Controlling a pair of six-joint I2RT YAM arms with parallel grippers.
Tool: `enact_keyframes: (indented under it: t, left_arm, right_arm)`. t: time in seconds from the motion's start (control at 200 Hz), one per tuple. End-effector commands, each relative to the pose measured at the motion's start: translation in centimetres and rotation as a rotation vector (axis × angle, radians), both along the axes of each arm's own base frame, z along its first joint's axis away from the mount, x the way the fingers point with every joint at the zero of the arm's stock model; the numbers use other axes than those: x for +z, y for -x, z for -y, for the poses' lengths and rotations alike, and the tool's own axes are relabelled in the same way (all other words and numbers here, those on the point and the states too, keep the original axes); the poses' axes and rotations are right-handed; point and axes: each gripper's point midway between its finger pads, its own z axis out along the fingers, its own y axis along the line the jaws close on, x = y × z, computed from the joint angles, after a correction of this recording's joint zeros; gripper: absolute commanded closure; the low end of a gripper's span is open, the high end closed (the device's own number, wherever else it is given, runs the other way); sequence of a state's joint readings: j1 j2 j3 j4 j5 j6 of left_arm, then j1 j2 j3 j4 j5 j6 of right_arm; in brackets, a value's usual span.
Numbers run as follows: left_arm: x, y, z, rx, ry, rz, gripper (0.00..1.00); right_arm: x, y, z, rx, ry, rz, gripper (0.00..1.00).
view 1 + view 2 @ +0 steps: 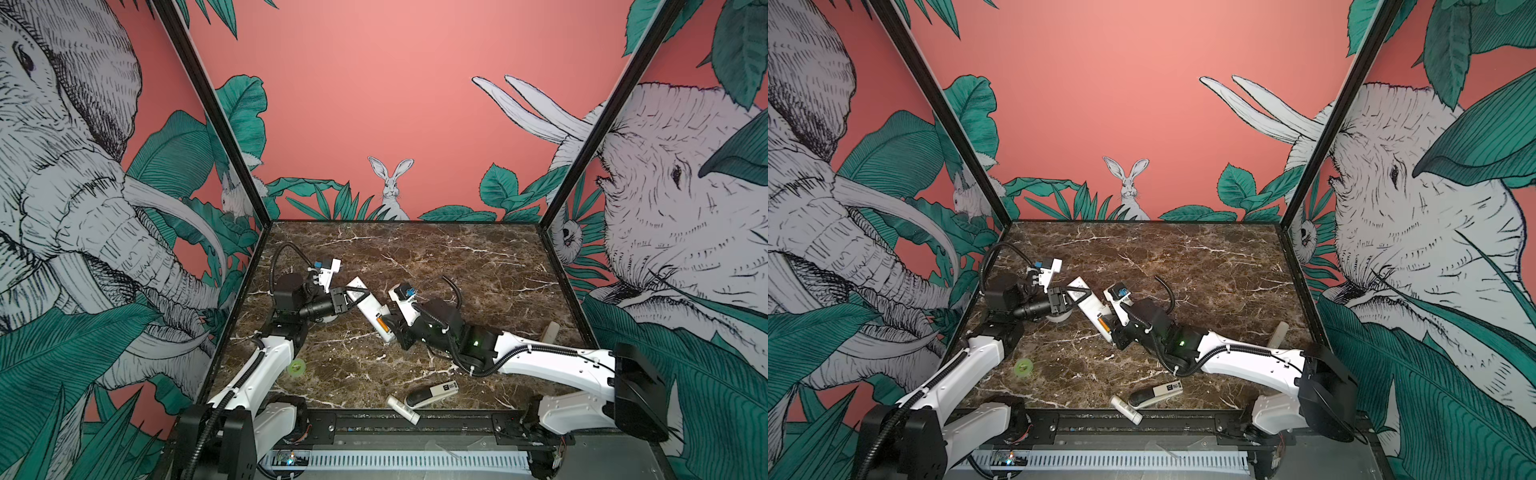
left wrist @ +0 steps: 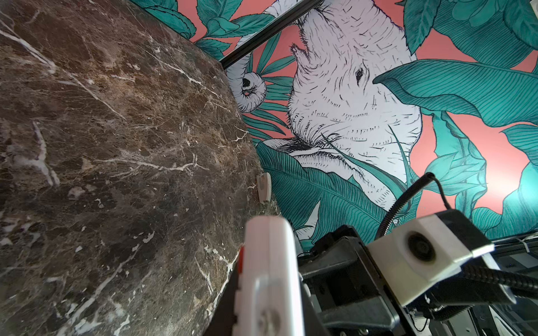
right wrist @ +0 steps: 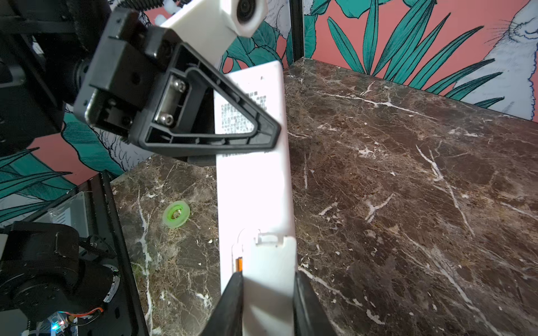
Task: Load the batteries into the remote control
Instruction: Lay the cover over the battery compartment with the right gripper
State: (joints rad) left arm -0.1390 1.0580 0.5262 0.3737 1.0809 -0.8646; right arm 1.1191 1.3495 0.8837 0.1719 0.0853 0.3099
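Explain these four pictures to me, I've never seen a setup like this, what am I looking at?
Two white robot arms stand at the near edge of a marble table. Two pictures look down on everything from overhead, side by side; the other two come from a small camera on each arm's wrist. The left gripper clamps one end of a long white remote control, its back facing up, and the right gripper holds the remote's battery cover. An orange battery shows in its open compartment. Lying loose are a green ring, a black-and-white device, a white tube and a pale piece by the right wall.
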Motion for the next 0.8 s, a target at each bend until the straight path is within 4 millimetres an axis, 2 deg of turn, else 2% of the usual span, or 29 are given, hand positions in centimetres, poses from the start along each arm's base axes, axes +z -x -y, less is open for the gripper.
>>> enact_keyframes:
  t: [0.0, 0.425, 0.8]
  left_arm:
    - [1.4, 0.0, -0.1, -0.008, 0.02, 0.049, 1.0]
    - [2.2, -0.2, -0.1, -0.009, 0.035, 0.031, 1.0]
    - [2.9, -0.3, -0.2, -0.012, 0.035, 0.03, 1.0]
  right_arm:
    - [1.3, -0.1, -0.2, -0.016, -0.029, 0.051, 0.74]
    - [-0.5, 0.3, -0.9, -0.008, 0.076, 0.132, 0.74]
    - [-1.9, 0.5, -0.7, -0.01, 0.167, 0.184, 0.73]
